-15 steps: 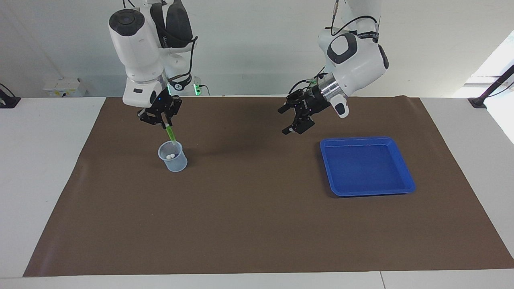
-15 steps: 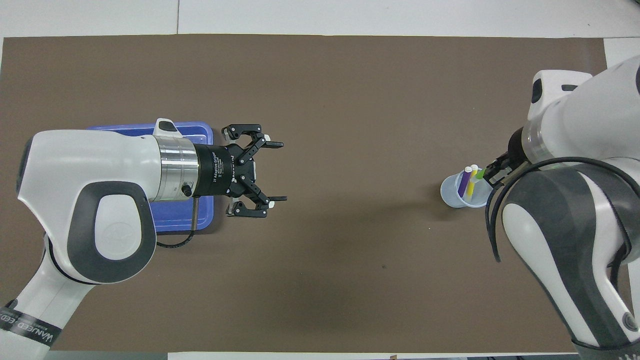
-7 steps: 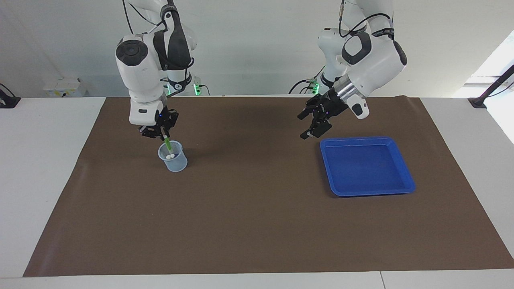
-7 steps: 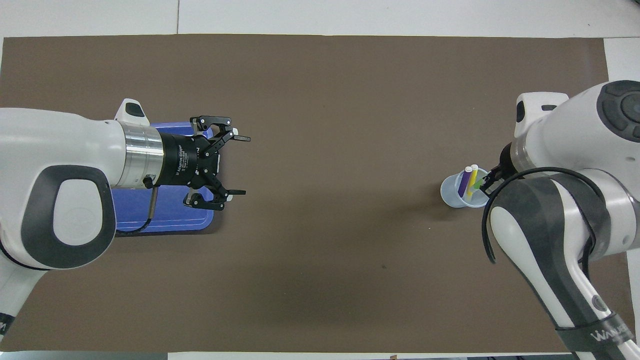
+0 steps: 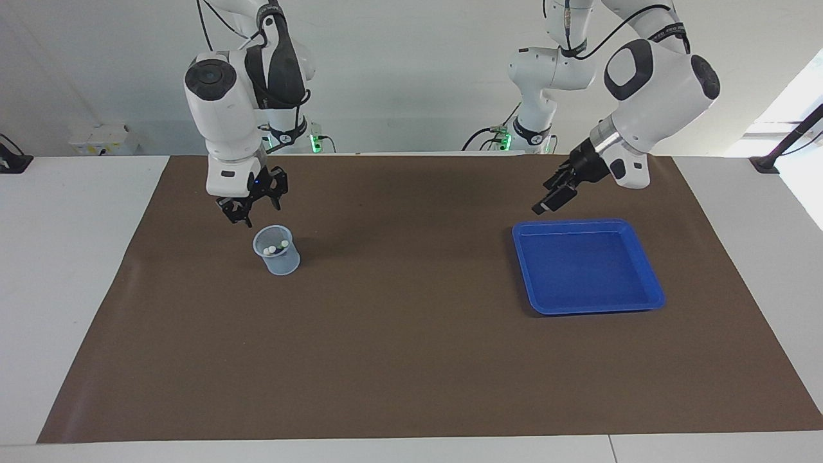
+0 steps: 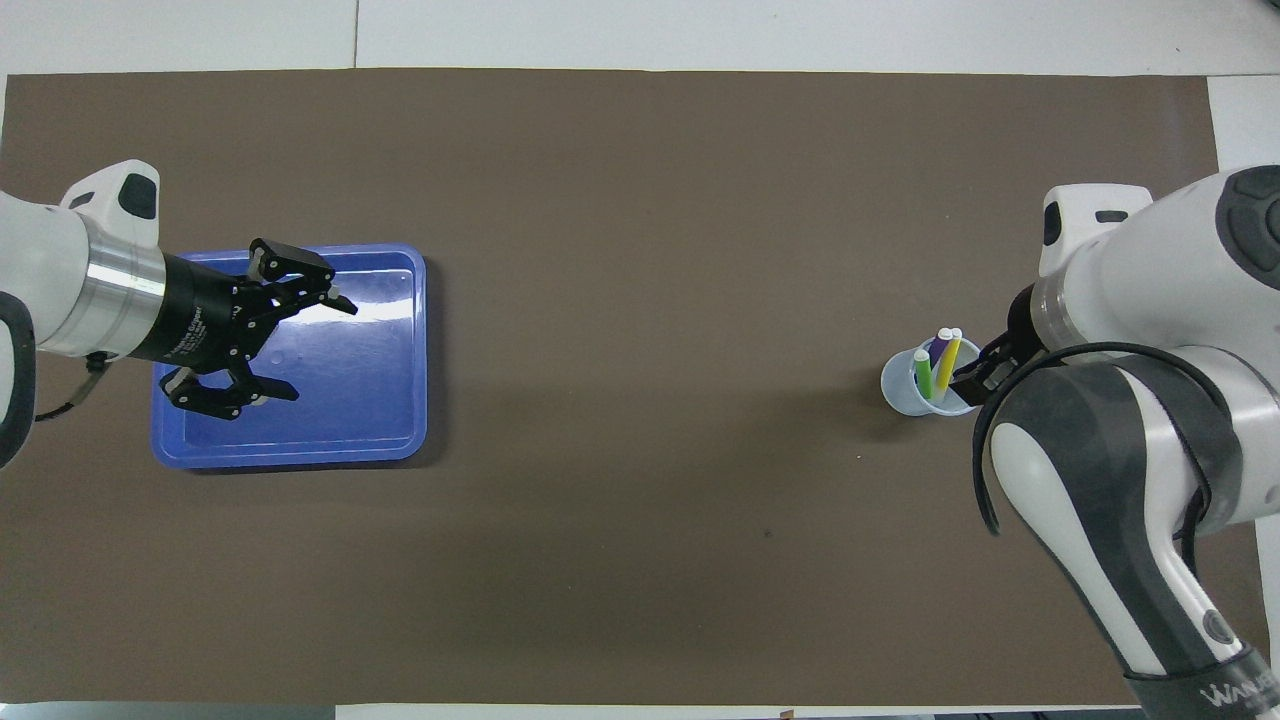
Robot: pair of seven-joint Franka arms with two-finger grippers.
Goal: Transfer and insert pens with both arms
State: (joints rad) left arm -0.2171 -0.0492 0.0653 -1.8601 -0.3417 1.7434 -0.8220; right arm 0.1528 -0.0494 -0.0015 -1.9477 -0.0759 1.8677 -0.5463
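Brown mat (image 5: 411, 360) is spread over the white table (image 5: 71, 289).

All three pens are seen standing in a clear cup (image 5: 278, 257) toward the right arm's end of the table: green pen (image 6: 922, 372), yellow pen (image 6: 948, 352) and purple pen (image 6: 937, 350), each tilted, pale ends up. In the facing view only the whitish tips are made out inside the cup rim.

Right gripper (image 5: 249, 209) is held in the air just over the cup's robot-side rim, pointing down. Its fingers are seen parted and nothing is clamped between them; no pen is touched.

Left gripper (image 6: 285, 345) is held over the blue tray (image 5: 643, 302), which lies toward the left arm's end of the table. Its fingers are spread wide apart and nothing is carried. In the facing view it is angled down toward the tray's robot-side edge, clear of it.

Writing: white lettering is noted on the left gripper's black collar, too small to be read. "WANU" is partly read on a black band on the right arm (image 6: 1120, 480), cut off by the picture edge.

Green lights are noted at the bases of the two arms.
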